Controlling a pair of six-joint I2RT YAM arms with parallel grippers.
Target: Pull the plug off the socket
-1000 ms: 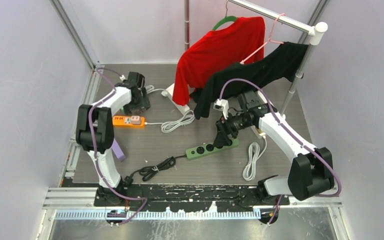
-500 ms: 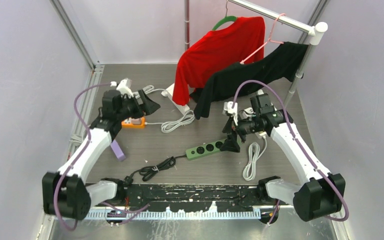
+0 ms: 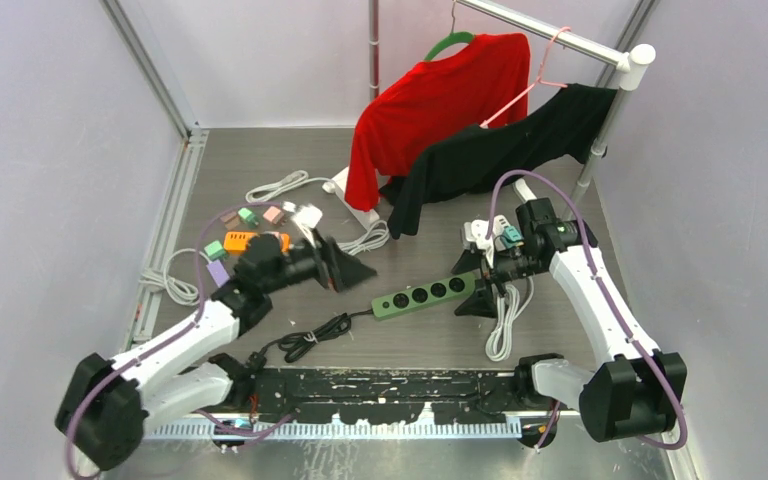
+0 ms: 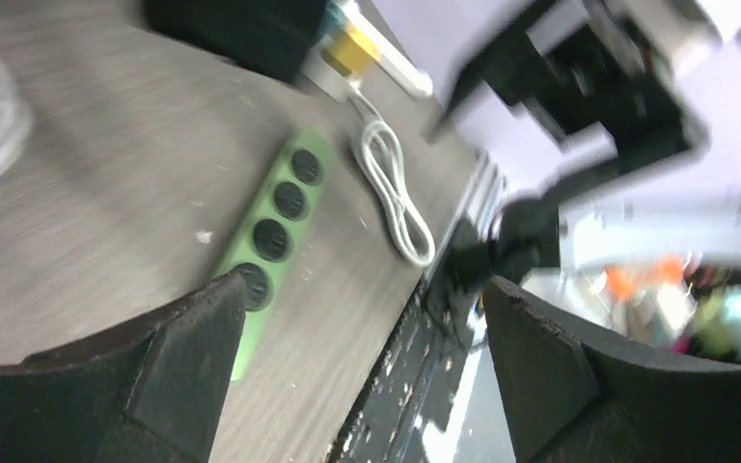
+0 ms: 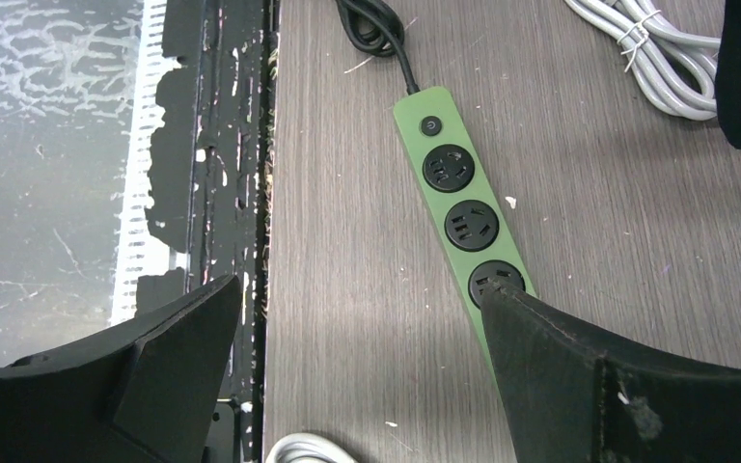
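Grey tabletop (image 3: 410, 345) with one green four-socket power strip (image 3: 426, 294)

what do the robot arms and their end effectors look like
Both the left arm and the right arm have white link shells with bulky black joints, and a purple cable loops along each. The left end effector and the right end effector are black, each with two broad, wedge-shaped fingers of matte plastic.
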